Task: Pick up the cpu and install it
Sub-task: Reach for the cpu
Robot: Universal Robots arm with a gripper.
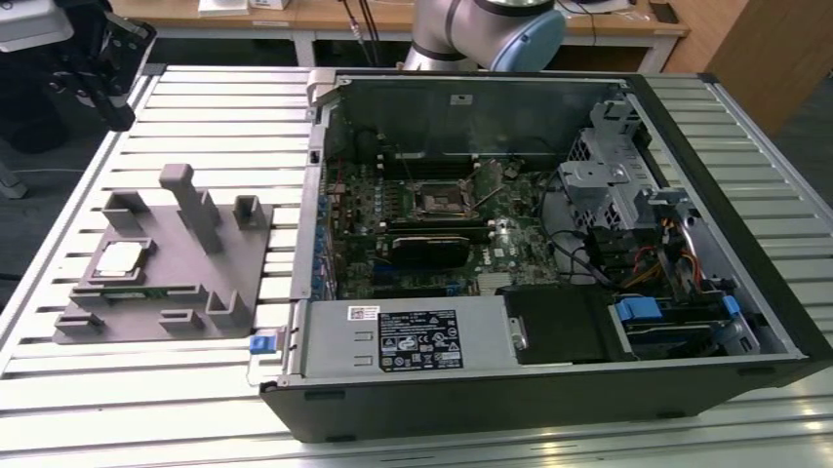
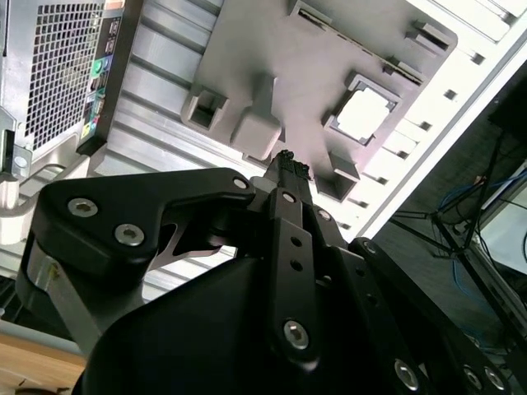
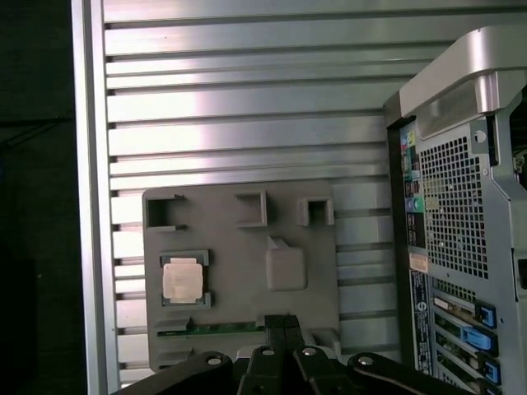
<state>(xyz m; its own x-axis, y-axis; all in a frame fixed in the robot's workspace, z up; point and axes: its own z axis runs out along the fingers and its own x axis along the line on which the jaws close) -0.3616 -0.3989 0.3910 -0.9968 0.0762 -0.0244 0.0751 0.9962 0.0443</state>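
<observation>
The cpu (image 1: 120, 256) is a small square chip with a pale silvery top, lying in a recess of the grey fixture (image 1: 176, 249) on the slatted table, at the exterior view's left. Both wrist views look down on the cpu (image 3: 182, 280) (image 2: 362, 113) in the fixture (image 3: 239, 247) (image 2: 305, 66). My gripper (image 3: 284, 322) (image 2: 288, 164) hangs well above the fixture, shut, with nothing between its black fingers. In the exterior view the gripper (image 1: 115, 88) is the dark shape at the upper left. The dark socket (image 1: 443, 198) sits on the motherboard inside the open computer case (image 1: 547, 390).
The fixture carries several upright grey posts (image 1: 195, 210) and a green strip (image 3: 222, 327) along one edge. The case's rear panel (image 3: 461, 206) stands close beside the fixture. A black block (image 1: 430, 249), drive cages (image 1: 612, 185) and cables crowd the case. The table edge (image 3: 90, 206) runs along the fixture's other side.
</observation>
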